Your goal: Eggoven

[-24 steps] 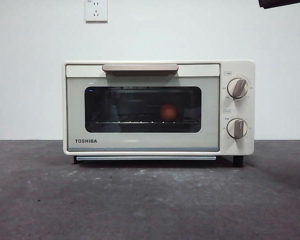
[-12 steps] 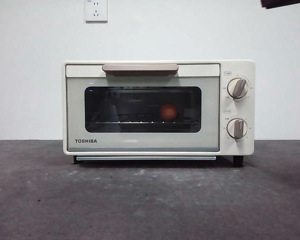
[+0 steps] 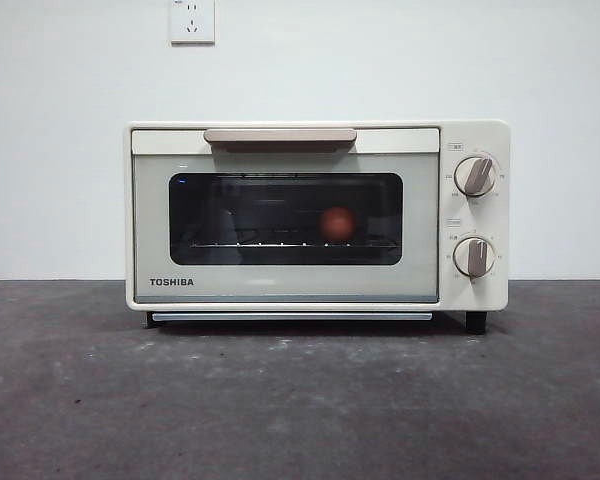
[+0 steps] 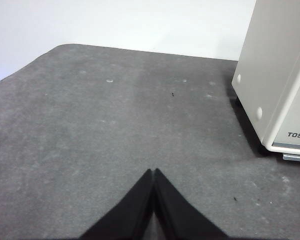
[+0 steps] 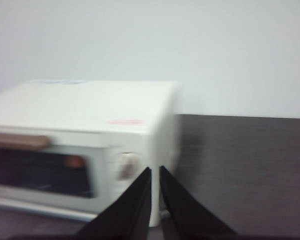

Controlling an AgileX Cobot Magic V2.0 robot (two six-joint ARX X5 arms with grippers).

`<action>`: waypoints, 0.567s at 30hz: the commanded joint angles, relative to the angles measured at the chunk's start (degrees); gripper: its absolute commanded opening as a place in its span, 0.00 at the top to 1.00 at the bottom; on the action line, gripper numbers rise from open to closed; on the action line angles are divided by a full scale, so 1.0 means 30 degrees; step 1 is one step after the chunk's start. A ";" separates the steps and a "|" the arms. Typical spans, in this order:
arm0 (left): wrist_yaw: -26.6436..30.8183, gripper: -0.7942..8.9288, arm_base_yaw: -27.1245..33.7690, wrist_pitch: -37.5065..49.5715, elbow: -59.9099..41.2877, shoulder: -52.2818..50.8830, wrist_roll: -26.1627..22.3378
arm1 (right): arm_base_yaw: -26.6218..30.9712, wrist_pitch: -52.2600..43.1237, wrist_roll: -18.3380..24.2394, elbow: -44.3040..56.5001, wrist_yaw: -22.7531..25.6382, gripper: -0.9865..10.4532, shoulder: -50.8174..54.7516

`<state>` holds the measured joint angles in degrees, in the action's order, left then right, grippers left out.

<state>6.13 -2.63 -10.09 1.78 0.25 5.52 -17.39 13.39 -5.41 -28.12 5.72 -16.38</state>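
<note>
Egg (image 3: 337, 223) sits inside the toaster oven (image 3: 317, 215), on the wire rack behind the dark glass door (image 3: 285, 218), toward the knob side of the window. That door is shut, with its tan bar handle (image 3: 280, 135) along the top edge. Two knobs stand one above the other on the panel beside the glass: the upper knob (image 3: 475, 175) and the lower knob (image 3: 474, 257). The oven stands on the dark grey tabletop (image 3: 300, 400), in front of a white wall that carries a power socket (image 3: 192, 20) above it.

My left gripper (image 4: 154, 172) hangs over bare tabletop, off to the oven's side, near its front corner but not touching it; its jaws are pressed together, tip to tip. My right gripper (image 5: 155, 171) is up in the air on the knob side, looking down across the oven's top and front; that view is blurred, and the jaws there stand nearly together with a thin slit between them, holding nothing.
</note>
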 commanded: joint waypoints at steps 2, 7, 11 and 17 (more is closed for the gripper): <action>0.0044 0.91 0.0036 -0.0087 -0.0517 -0.0029 0.0124 | 0.1858 -0.0809 0.0954 0.1399 -0.0080 0.91 0.1035; 0.0044 0.91 0.0036 -0.0080 -0.0510 -0.0029 0.0124 | 0.3417 -0.3242 0.0780 0.5056 -0.0102 0.91 0.3220; 0.0044 0.91 0.0036 -0.0080 -0.0510 -0.0029 0.0124 | 0.3650 -0.4044 0.0291 0.7184 -0.0095 0.91 0.4765; 0.0044 0.91 0.0036 -0.0080 -0.0510 -0.0029 0.0124 | 0.3650 -0.3869 -0.1020 0.9122 -0.0138 0.91 0.5391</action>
<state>6.13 -2.63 -10.09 1.78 0.27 5.52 -6.37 2.11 -5.93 -1.37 5.54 -0.16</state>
